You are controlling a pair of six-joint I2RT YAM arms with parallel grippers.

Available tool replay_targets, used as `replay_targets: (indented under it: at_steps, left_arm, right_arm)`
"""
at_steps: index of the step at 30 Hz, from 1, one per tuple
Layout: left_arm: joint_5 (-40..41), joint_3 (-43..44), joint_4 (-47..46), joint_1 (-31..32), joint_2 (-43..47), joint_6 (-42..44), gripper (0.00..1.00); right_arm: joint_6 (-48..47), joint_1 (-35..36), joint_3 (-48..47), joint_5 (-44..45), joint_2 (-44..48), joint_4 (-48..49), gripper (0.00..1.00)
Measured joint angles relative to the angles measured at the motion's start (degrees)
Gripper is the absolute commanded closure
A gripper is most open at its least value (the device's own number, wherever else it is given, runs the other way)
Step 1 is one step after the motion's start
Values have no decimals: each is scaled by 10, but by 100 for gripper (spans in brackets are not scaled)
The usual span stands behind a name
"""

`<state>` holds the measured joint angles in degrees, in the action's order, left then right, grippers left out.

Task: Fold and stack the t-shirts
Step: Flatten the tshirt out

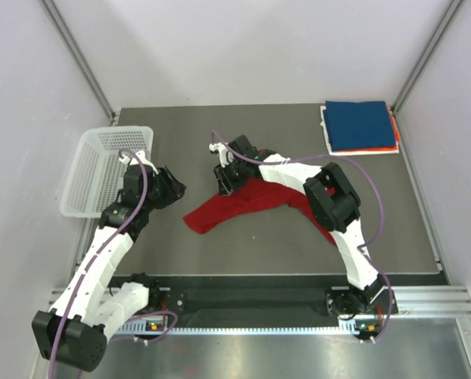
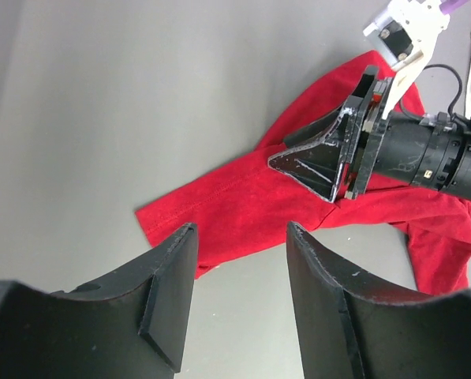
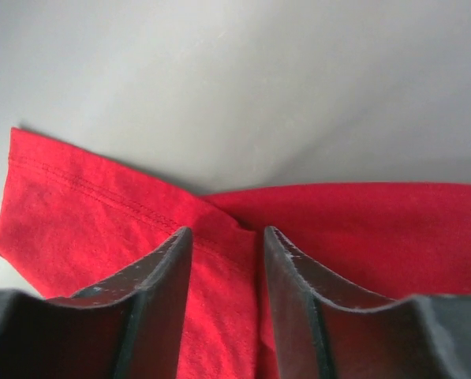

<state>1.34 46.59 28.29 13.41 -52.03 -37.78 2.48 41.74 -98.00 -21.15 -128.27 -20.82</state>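
The red t-shirt (image 1: 247, 201) lies crumpled in a long strip in the middle of the dark table. My right gripper (image 1: 226, 185) points down onto its left part. In the right wrist view its jaws (image 3: 227, 233) stand apart, astride a fold of the red cloth (image 3: 85, 221). My left gripper (image 1: 174, 189) is open and empty, just left of the shirt. In the left wrist view it (image 2: 241, 229) hovers over bare table near the shirt's hem (image 2: 243, 205). A folded stack sits at the back right, with the dark blue shirt (image 1: 361, 125) on top and orange (image 1: 391, 147) and white (image 1: 326, 126) edges below.
A white mesh basket (image 1: 81, 158) stands at the left edge of the table (image 1: 282, 245), close behind my left arm. The right arm (image 2: 432, 158) reaches across the shirt. White walls close in both sides.
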Motion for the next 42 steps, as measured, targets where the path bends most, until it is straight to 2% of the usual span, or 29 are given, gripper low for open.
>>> replay_targets:
  at_steps: [1,2,3,4,5,9,13,18,26,34,42]
  left_arm:
    - [1,0,0,0,0,0,46]
    - [2,0,0,0,0,1,46]
    - [3,0,0,0,-1,2,46]
    - [3,0,0,0,-2,2,46]
    - [5,0,0,0,-3,3,46]
    - [8,0,-1,-1,-19,5,45]
    - [-1,-11,-14,-1,-40,7,38]
    - [-24,-59,-54,-2,-66,6,36]
    - [-55,-96,-127,-2,-182,-11,35]
    - [-120,-69,-190,-3,-283,-12,33]
    - [-187,38,-235,-9,-365,2,31]
  right_arm:
    - [0,2,0,0,0,0,68]
    - [-2,4,0,0,0,0,82]
    - [-4,6,0,1,0,0,89]
    - [-3,9,1,3,0,0,97]
    - [-3,10,1,4,0,2,100]
    - [0,13,38,15,31,18,100]
    - [6,12,102,29,115,29,100]
    - [11,0,124,27,203,45,100]
    - [11,-61,145,24,198,51,100]
    - [23,-143,266,44,196,45,100]
    - [27,-141,316,45,231,53,100]
